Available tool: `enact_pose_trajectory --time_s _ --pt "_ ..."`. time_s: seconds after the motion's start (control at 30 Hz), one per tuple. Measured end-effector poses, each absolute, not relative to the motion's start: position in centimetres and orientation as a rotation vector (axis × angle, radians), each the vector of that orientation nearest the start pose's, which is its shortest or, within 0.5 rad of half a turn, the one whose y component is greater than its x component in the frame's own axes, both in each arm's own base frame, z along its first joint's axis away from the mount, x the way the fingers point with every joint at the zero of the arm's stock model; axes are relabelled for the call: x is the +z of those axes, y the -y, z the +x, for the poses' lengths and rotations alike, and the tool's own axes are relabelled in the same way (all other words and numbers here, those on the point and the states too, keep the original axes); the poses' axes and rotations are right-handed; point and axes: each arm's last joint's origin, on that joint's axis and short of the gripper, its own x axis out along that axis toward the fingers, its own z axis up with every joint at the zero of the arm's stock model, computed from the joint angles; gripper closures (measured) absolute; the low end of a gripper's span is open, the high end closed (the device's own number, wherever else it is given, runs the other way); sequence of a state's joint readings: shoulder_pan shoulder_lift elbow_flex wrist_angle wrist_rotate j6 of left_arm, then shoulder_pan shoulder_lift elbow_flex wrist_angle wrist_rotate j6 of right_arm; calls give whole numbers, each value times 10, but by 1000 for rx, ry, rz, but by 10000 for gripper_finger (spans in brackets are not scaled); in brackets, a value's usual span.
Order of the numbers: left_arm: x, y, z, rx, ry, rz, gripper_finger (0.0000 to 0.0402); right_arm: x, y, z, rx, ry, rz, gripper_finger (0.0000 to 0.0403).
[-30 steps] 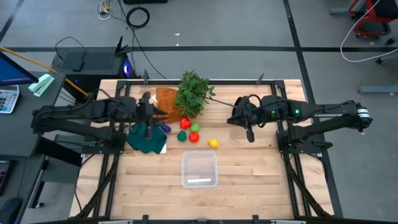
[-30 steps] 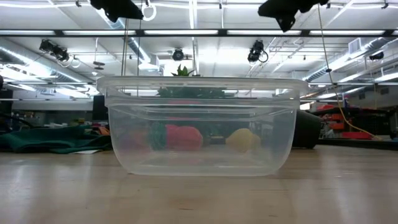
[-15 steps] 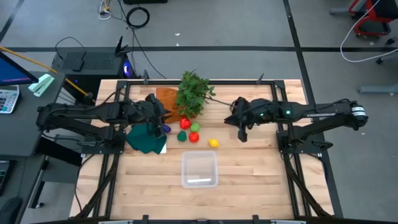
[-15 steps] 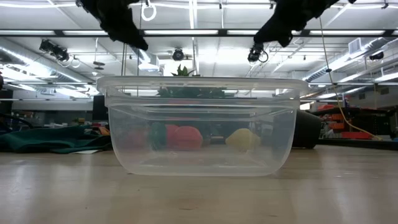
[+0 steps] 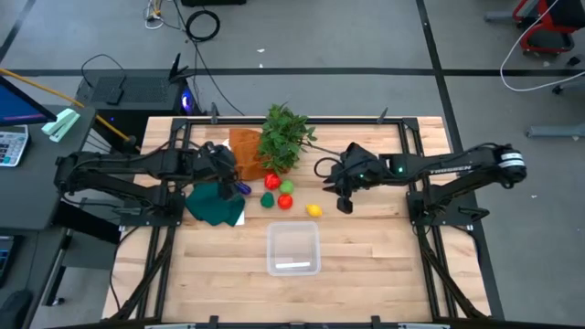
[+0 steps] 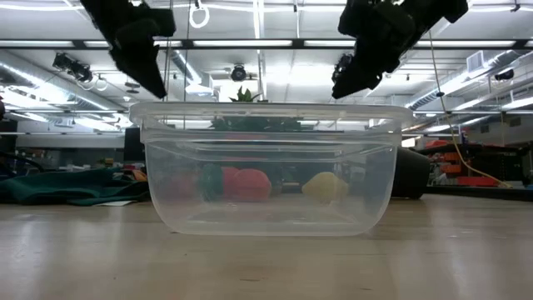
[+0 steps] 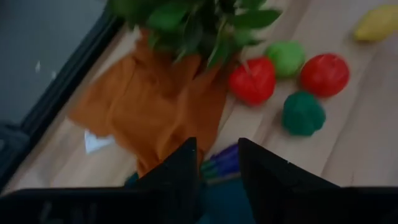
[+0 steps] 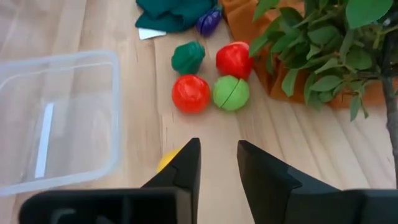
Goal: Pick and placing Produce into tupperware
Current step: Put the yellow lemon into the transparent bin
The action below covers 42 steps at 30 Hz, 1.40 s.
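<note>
Both claws open: left claw, right claw.

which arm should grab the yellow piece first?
Probably the right. In the high view the right gripper hangs open just beside the yellow piece, which peeks out by its fingers in the right wrist view. The left gripper, also open, sits over the purple piece by the green cloth.

A leafy green plant stands at the back of the light wooden table, on an orange cloth. A dark green cloth lies near.
</note>
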<state>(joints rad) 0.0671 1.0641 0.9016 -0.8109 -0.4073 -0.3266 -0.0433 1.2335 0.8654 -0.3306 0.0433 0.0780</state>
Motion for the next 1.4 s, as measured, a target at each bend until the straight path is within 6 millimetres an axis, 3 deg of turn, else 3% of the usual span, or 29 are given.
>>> enact_pose_trajectory --time_s 0.33,0.83,1.07,1.4 --pt "265 -28 204 583 -945 -186 234 257 10 260 -104 -682 75 283" --pt "235 -30 224 605 -1090 -175 220 218 4 284 -134 -810 185 199" --pt "234 -30 226 592 -1091 -185 214 197 3 293 -198 -877 245 176" --pt "234 -30 226 591 -1088 -185 203 184 -4 300 -244 -884 341 142"
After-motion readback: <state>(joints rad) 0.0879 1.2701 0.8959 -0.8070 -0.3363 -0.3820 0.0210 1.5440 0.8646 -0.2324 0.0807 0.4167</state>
